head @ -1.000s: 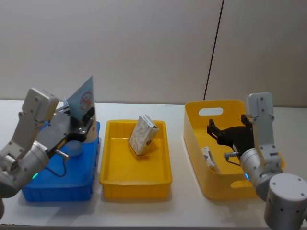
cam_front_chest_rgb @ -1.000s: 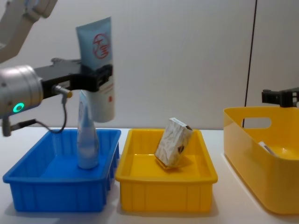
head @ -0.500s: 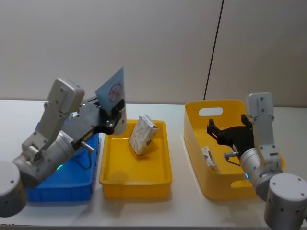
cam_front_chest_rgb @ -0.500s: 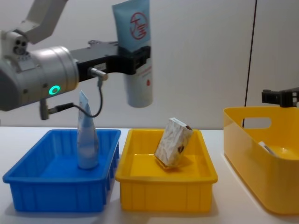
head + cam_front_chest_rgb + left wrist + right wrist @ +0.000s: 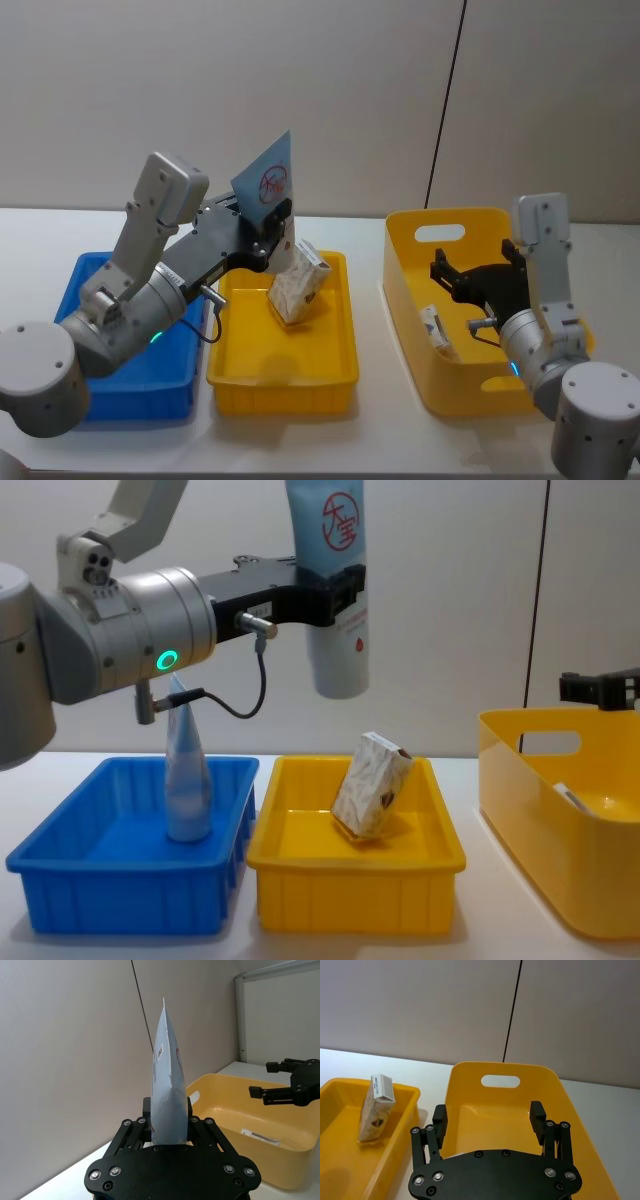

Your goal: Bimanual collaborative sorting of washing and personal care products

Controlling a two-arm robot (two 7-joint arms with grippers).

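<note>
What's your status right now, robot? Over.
Left claw shut on red-marked tube, held high above yellow tray. Right claw open over tall yellow bin. Patterned carton leans in tray below.

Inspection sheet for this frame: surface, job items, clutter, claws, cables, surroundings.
Surface: white table carrying a blue plastic bin, a shallow yellow plastic tray and a deep yellow plastic bin.
Job's things: pale-blue squeeze tube with red circle mark held cap-down above the tray; second pale-blue tube standing in the blue bin; grey-white patterned carton leaning in the tray; small white box in the deep bin.
Clutter: nothing seen.
Claws: left claw shut on the marked tube; right claw open over the deep bin.
Cables: thin black cable looping by the left wrist.
Surroundings: plain pale wall, one dark vertical line.
</note>
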